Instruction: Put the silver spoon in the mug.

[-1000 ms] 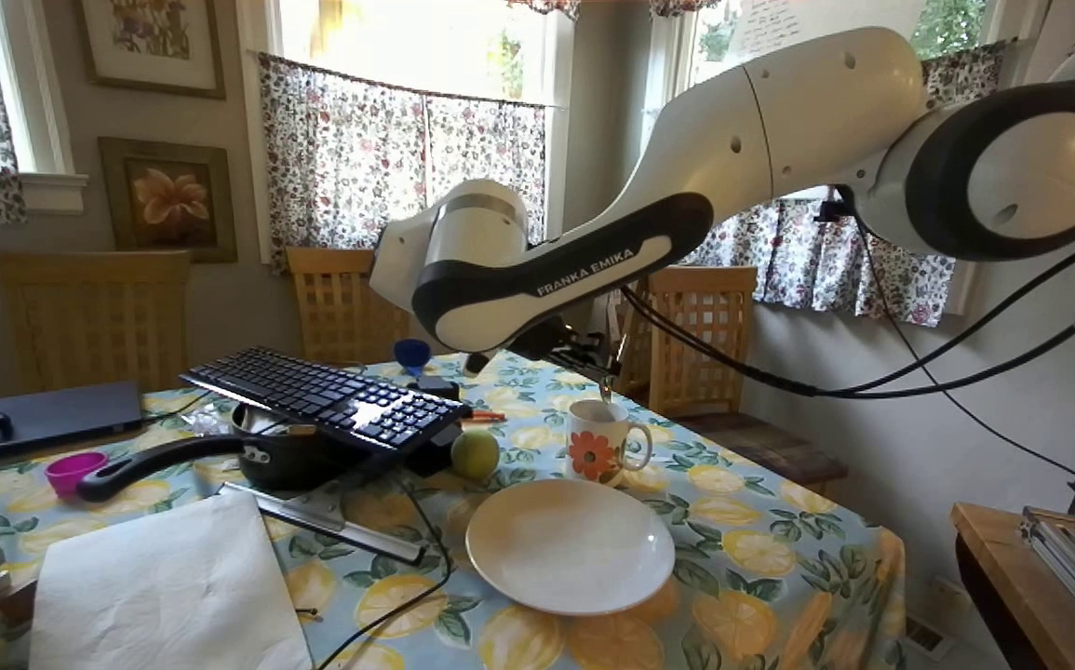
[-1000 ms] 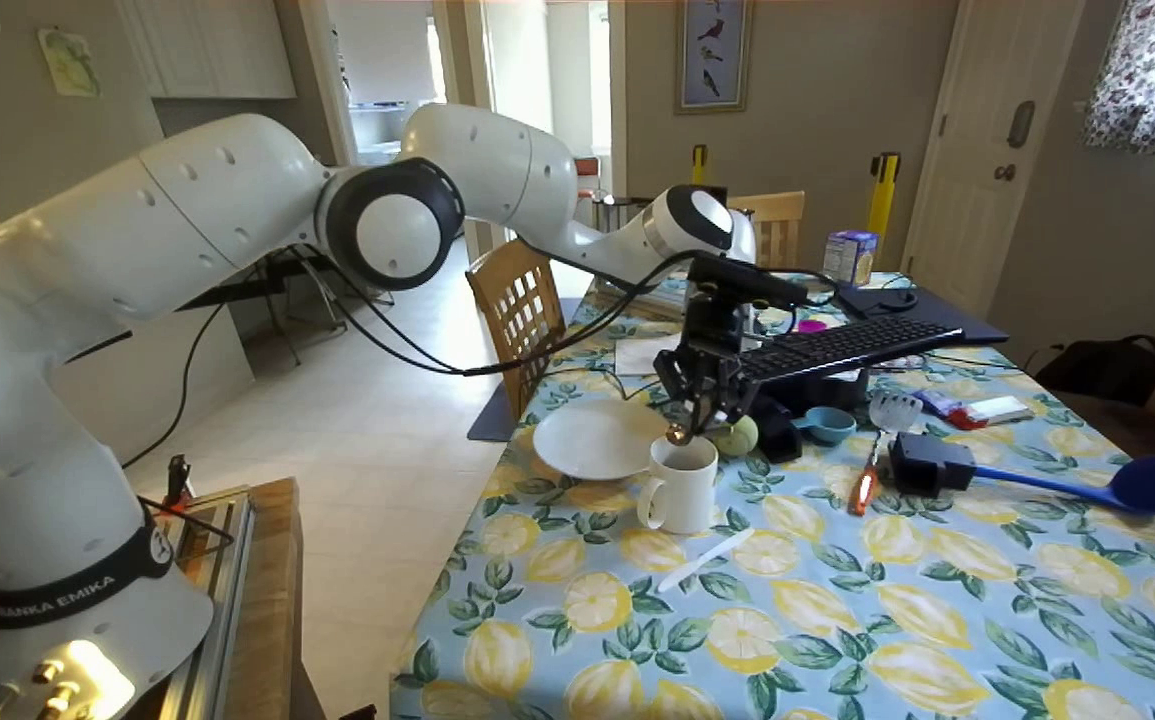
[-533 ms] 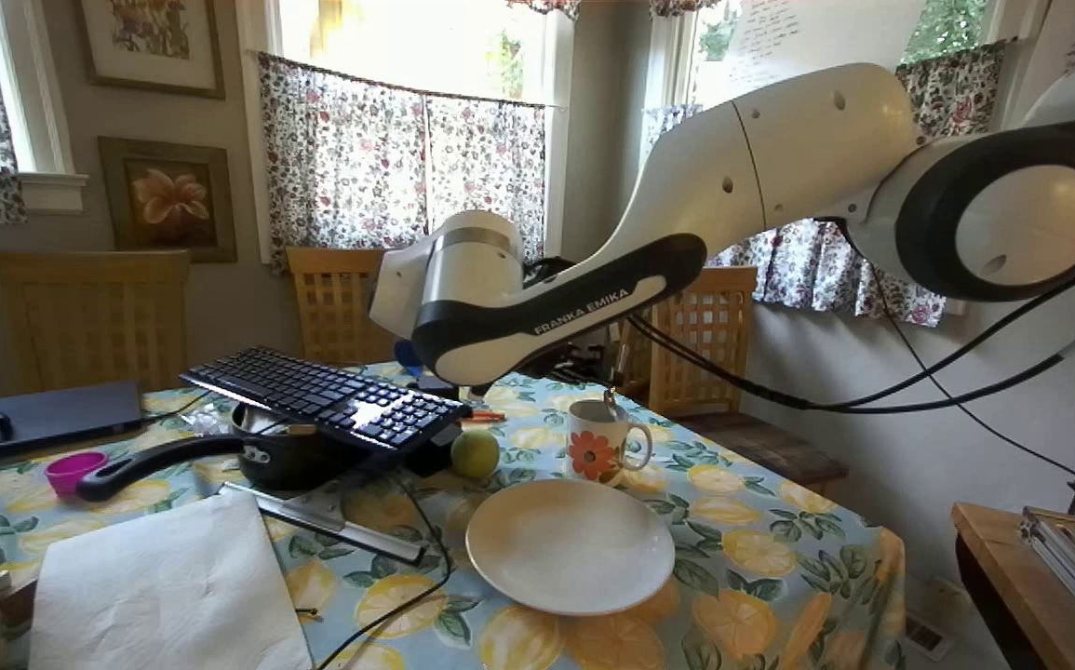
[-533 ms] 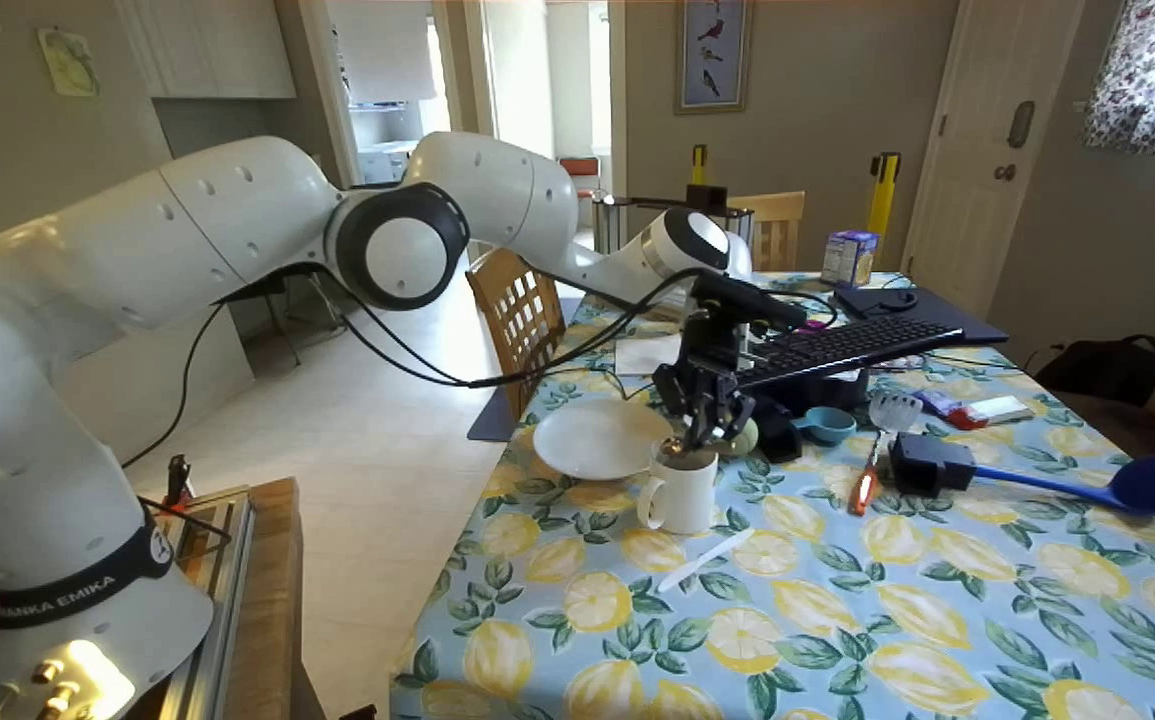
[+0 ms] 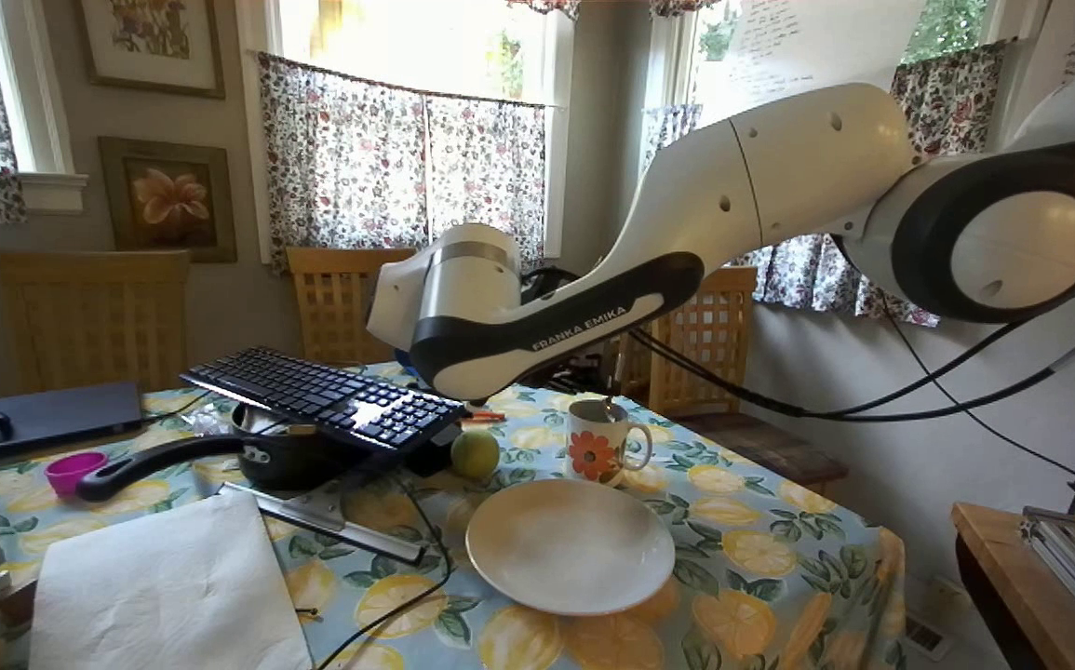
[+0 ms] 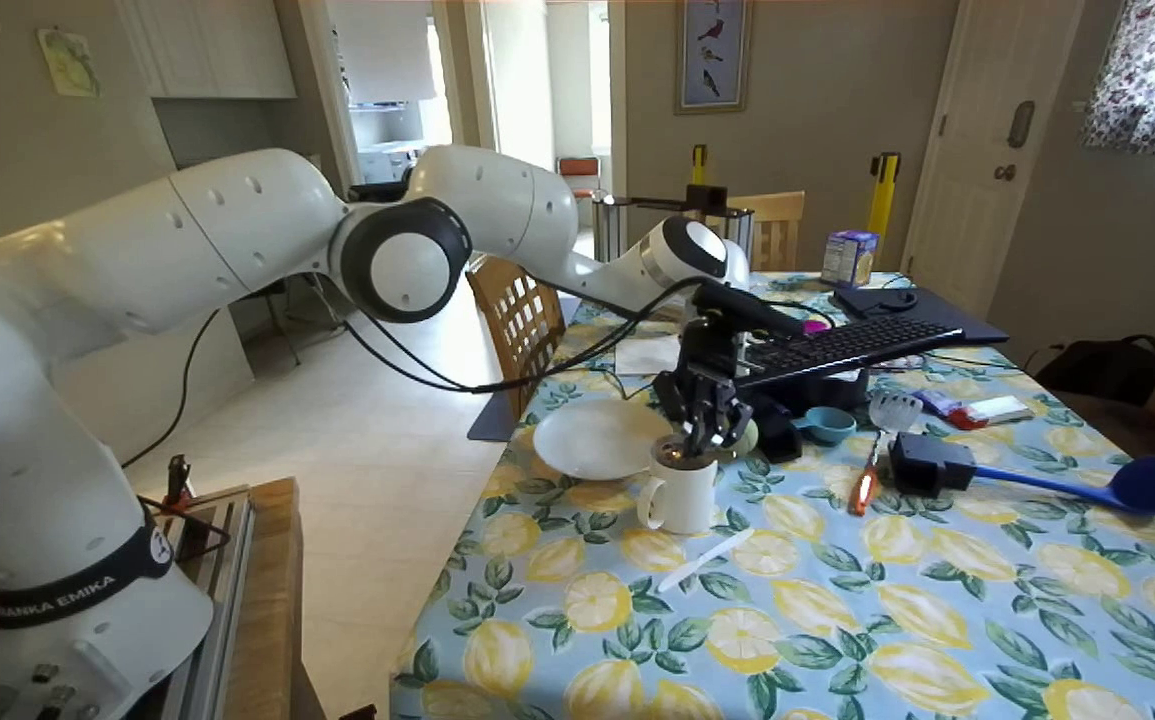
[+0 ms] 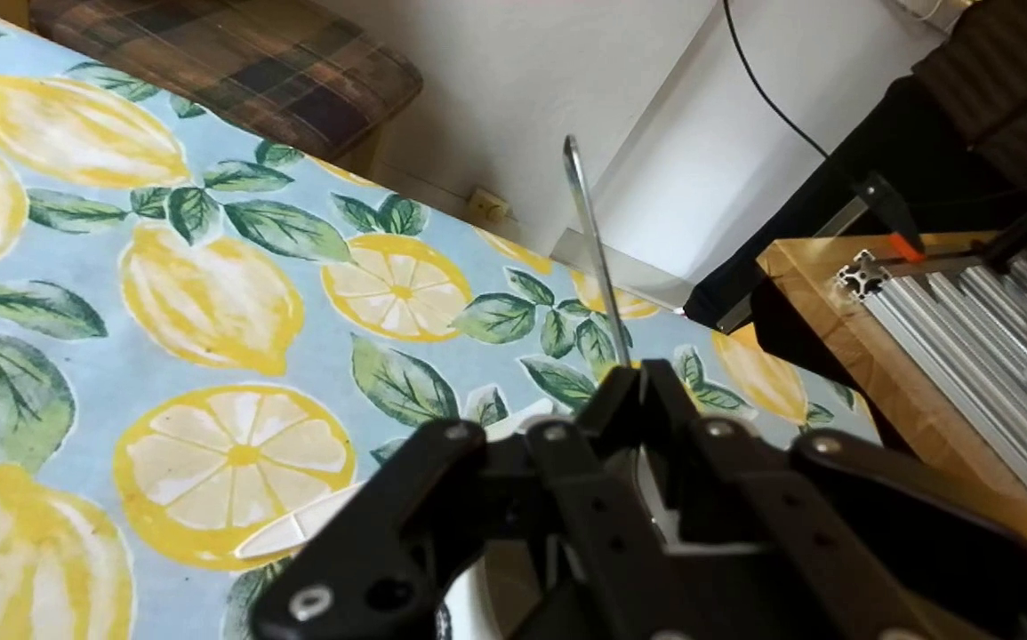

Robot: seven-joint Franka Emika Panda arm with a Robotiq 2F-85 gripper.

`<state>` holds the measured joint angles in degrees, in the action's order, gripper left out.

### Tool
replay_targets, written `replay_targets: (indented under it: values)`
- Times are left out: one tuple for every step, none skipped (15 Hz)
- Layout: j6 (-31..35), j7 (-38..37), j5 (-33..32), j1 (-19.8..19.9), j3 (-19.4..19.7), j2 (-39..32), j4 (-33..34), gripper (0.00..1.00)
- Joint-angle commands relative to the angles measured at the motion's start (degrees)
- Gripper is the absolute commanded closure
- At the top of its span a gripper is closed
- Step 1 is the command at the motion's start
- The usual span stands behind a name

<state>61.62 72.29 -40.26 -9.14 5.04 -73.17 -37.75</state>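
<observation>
In an exterior view: mug [image 5: 593, 445] upright on the lemon-print surface [image 5: 784, 596], flower side showing. Silver spoon [image 5: 611, 404] hangs into the mug's mouth on the handle side, bowl end partly hidden. White plate [image 5: 571, 549] just in front of the mug from here, round greenish object [image 5: 476, 454] left of the mug, keyboard [image 5: 323, 395] farther left, tilted.

In an exterior view: arm [image 6: 499, 200] reaches over, its end right above the mug. I see the spoon's bowl end inside the rim. White plastic utensil [image 6: 705, 560] lies near the mug, on the near side. Teal measuring cup [image 6: 828, 426], orange-handled turner [image 6: 866, 490] and blue ladle [image 6: 1152, 487] right of the mug, ladle farthest.

Wrist view: tool [image 7: 642, 387] clamped together, spoon handle pinched between the tips, its free end sticking up past them at a lean. Mug shows only in part behind the tool. Can't tell if the spoon touches the mug's bottom.
</observation>
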Motion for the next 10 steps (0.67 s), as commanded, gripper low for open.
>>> replay_targets:
  values:
    - [-2.3, 3.4, -0.2, -0.5, 1.1, -2.8, 4.2, 0.98]
    - [-2.6, 3.4, -0.1, -0.4, 1.1, -2.9, 4.4, 0.98]
    - [-3.5, 2.9, -0.1, -0.6, 1.5, -3.0, 4.7, 0.98]
    - [-4.4, 2.8, -0.5, -0.8, 1.9, -3.0, 4.7, 0.98]
    - [-5.7, 2.3, -0.8, -1.1, 2.4, -3.0, 4.9, 0.98]
    - [-6.8, 2.1, -1.1, -1.4, 2.8, -3.1, 5.1, 0.98]
    - [-8.4, 2.0, -1.4, -1.9, 3.5, -3.9, 6.5, 0.98]
    - [-9.6, 1.8, -1.6, -2.3, 4.3, -4.2, 7.0, 0.98]
    - [-10.8, 1.8, -1.9, -2.8, 5.0, -4.5, 7.4, 0.98]
    - [-11.6, 2.0, -2.1, -3.3, 5.8, -4.8, 7.7, 0.98]
